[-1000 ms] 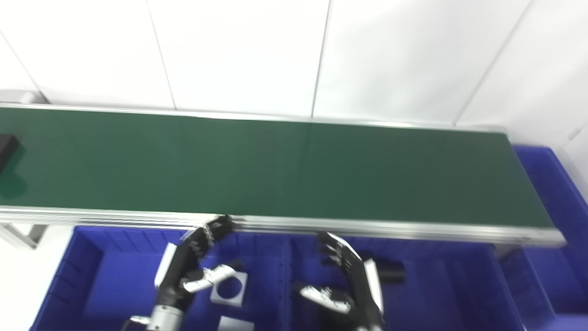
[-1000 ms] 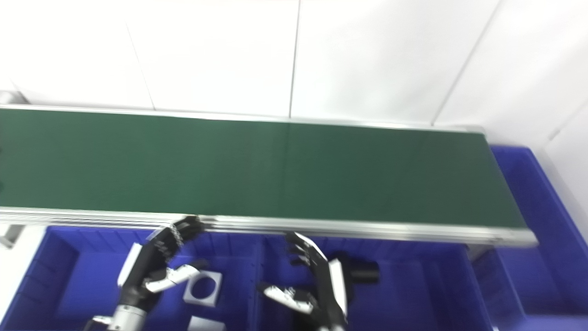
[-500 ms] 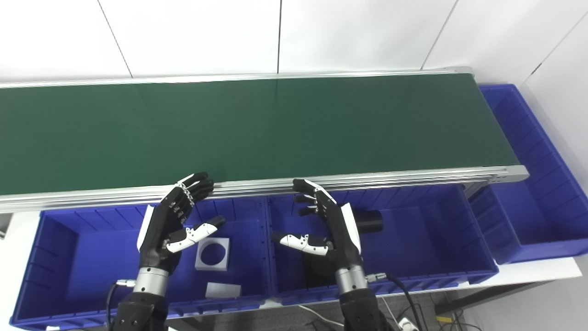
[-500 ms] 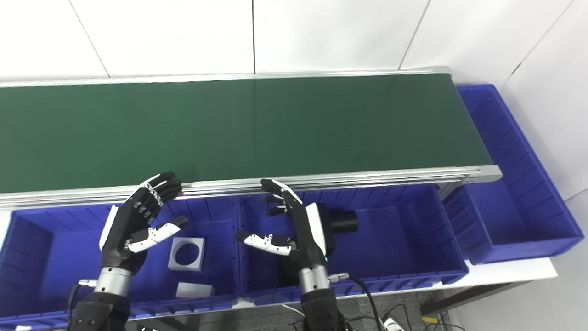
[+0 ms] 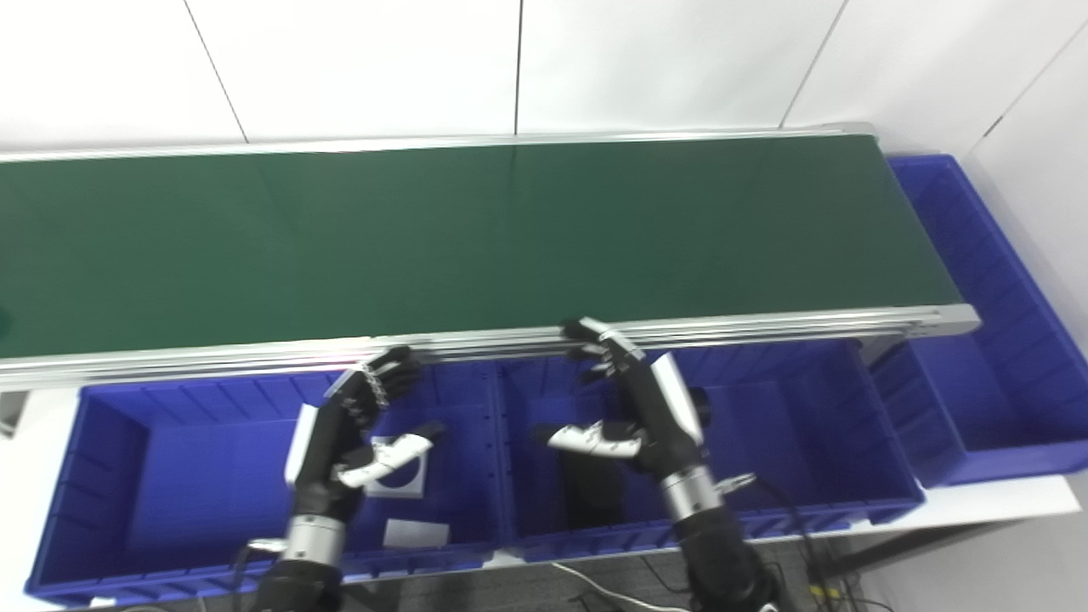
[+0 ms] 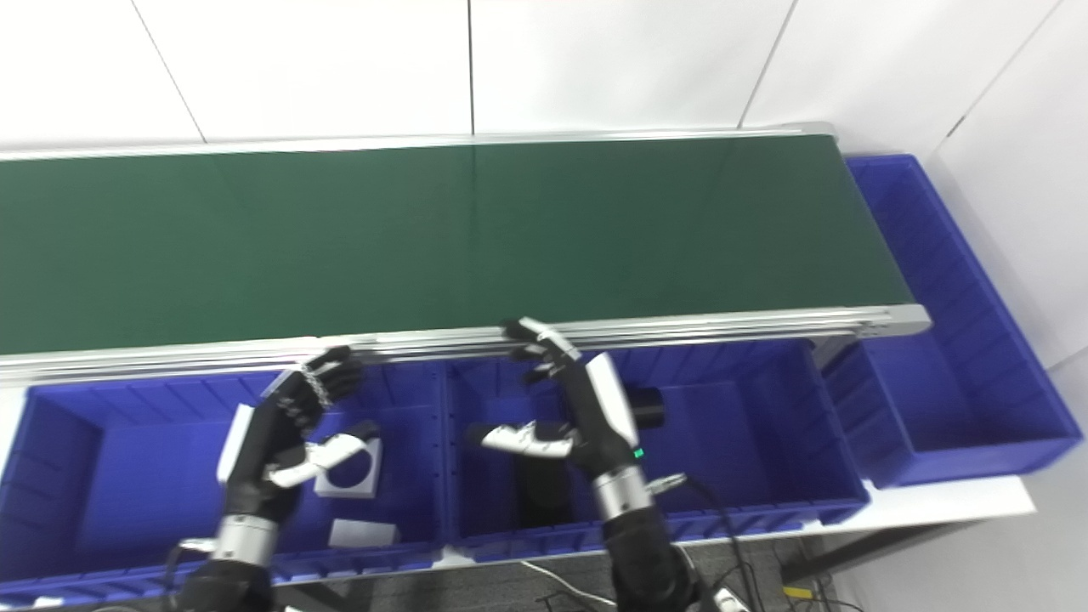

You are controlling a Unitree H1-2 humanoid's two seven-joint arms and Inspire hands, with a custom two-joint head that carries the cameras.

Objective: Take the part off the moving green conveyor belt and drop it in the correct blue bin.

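Note:
The green conveyor belt (image 5: 510, 229) runs across the view and I see no part on it. My left hand (image 5: 353, 433) hovers open over the left blue bin (image 5: 187, 484), its fingers reaching up near the belt's front rail. My right hand (image 5: 637, 408) is open too, over the middle blue bin (image 5: 799, 442), with fingertips at the rail. Neither hand holds anything. A grey square plate with a round hole (image 5: 404, 480) lies in the left bin, partly hidden by the left thumb.
A small grey plate (image 5: 415, 534) lies near the left bin's front wall. In the middle bin are a black cylinder (image 5: 699, 406), mostly behind my right hand, and a black block (image 5: 591, 497). A third blue bin (image 5: 994, 399) stands at the belt's right end.
The camera swung down and right early on, and a black part at the belt's left edge left the picture. Since then both hands shifted right, and the right hand rose to the rail.

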